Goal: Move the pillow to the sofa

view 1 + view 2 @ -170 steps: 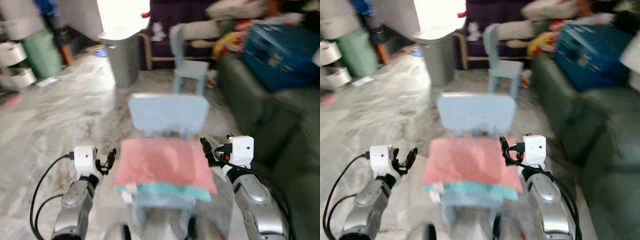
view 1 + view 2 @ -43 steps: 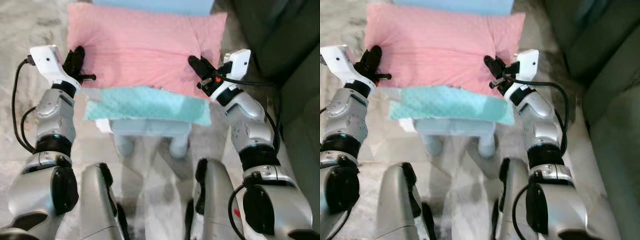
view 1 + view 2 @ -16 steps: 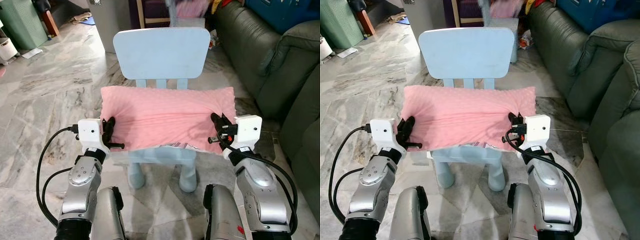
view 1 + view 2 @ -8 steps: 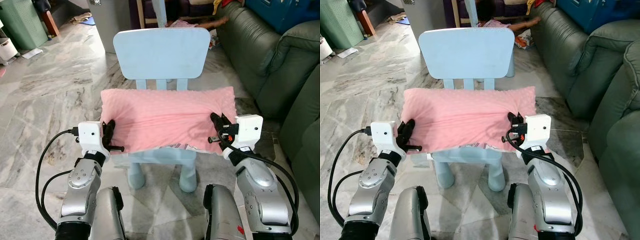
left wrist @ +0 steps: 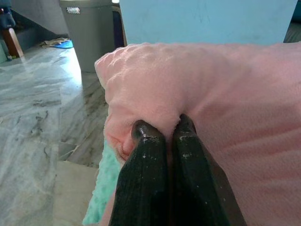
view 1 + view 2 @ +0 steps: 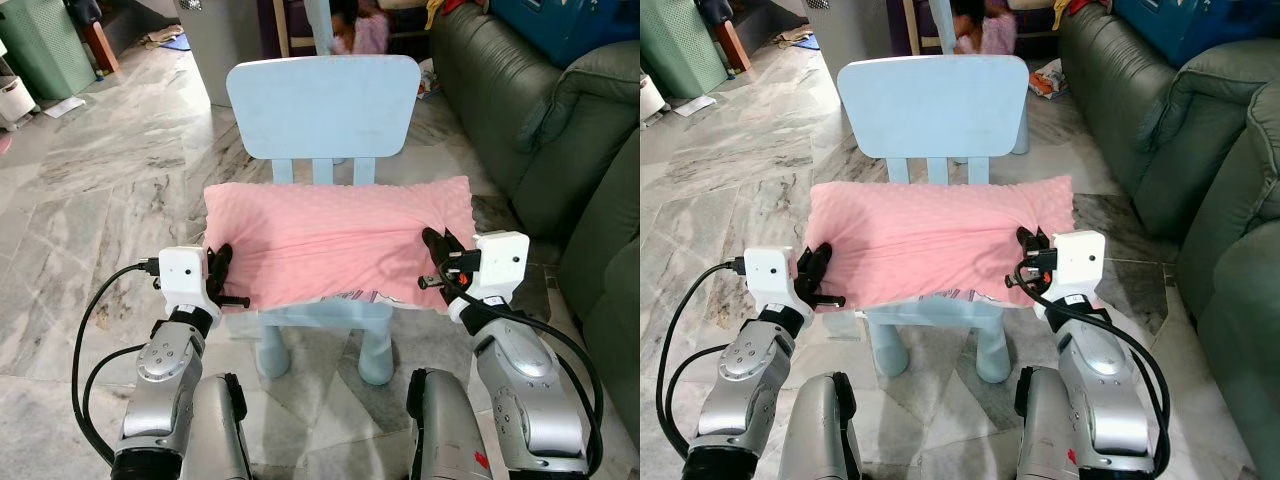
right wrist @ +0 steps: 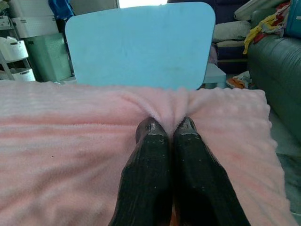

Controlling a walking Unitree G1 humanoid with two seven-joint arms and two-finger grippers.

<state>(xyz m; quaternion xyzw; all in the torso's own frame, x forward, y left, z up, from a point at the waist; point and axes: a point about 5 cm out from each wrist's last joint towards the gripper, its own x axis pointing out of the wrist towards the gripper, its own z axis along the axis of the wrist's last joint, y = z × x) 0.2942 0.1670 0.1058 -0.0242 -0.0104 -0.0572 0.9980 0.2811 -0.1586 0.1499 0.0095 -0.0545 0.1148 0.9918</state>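
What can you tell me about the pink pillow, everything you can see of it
The pink pillow is a wide rectangle of soft fabric with a raised dotted texture. It is held up just above the seat of the light blue chair, overhanging it at both ends, in front of the backrest. The left gripper pinches a fold at one end and the right gripper a fold at the other, puckering the fabric. A mint green fabric shows beneath its left end.
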